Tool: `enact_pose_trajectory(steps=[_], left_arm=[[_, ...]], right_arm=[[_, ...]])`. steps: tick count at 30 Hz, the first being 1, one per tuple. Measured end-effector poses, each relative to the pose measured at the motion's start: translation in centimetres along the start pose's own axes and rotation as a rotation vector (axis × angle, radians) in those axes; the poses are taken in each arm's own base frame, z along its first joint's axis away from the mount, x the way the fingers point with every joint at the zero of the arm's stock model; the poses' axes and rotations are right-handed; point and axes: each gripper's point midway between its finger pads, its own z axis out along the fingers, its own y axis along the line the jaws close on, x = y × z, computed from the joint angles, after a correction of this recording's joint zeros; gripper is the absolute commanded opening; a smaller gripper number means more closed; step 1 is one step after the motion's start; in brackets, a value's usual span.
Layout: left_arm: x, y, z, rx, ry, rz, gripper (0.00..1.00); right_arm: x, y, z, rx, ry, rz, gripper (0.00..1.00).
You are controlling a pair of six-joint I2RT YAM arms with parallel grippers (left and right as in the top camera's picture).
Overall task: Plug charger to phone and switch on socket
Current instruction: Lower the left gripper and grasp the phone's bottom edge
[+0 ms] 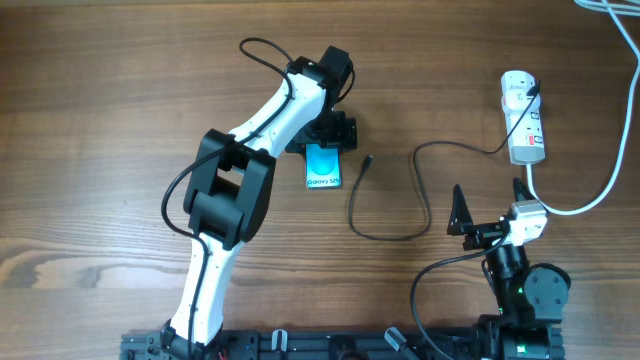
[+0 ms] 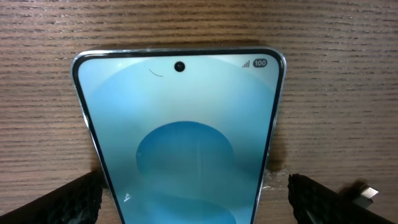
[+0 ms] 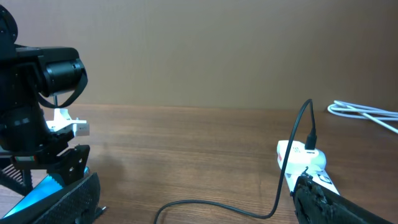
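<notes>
The phone (image 1: 323,166) lies flat on the table with its turquoise screen up and fills the left wrist view (image 2: 180,124). My left gripper (image 1: 328,135) is open and straddles the phone's far end, a finger on each side (image 2: 196,190), with a gap on the right. The charger, a thin black cable (image 1: 425,190), runs from the socket (image 1: 523,125) in a loop to its free tip (image 1: 368,160), right of the phone and apart from it. The tip also shows in the left wrist view (image 2: 367,193). My right gripper (image 1: 490,200) is open and empty, well above the table, below the socket (image 3: 301,158).
A thick white cord (image 1: 620,120) curves from the socket along the table's right edge and shows in the right wrist view (image 3: 367,115). The left arm (image 1: 250,140) reaches diagonally across the left half of the wooden table (image 1: 100,120).
</notes>
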Motion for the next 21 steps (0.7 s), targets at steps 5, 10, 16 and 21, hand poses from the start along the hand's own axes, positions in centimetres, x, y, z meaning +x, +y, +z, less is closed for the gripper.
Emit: enact_pose_trajectory(steps=[5,10,16,21], left_arm=[[0.52,0.17,0.09,-0.023,0.013,0.003,1.00],[0.66,0.31,0.37,-0.093,-0.015,-0.017,1.00],[0.73,0.30,0.38,-0.101,-0.017,-0.022,1.00],[0.72,0.27,0.36,-0.102,-0.018,-0.025,0.90]], right_arm=[[0.00,0.00,0.00,0.000,0.000,0.000,1.00],[0.00,0.00,0.00,0.000,0.000,0.000,1.00],[0.00,-0.01,0.00,0.000,0.000,0.000,0.99],[0.00,0.00,0.00,0.000,0.000,0.000,1.00]])
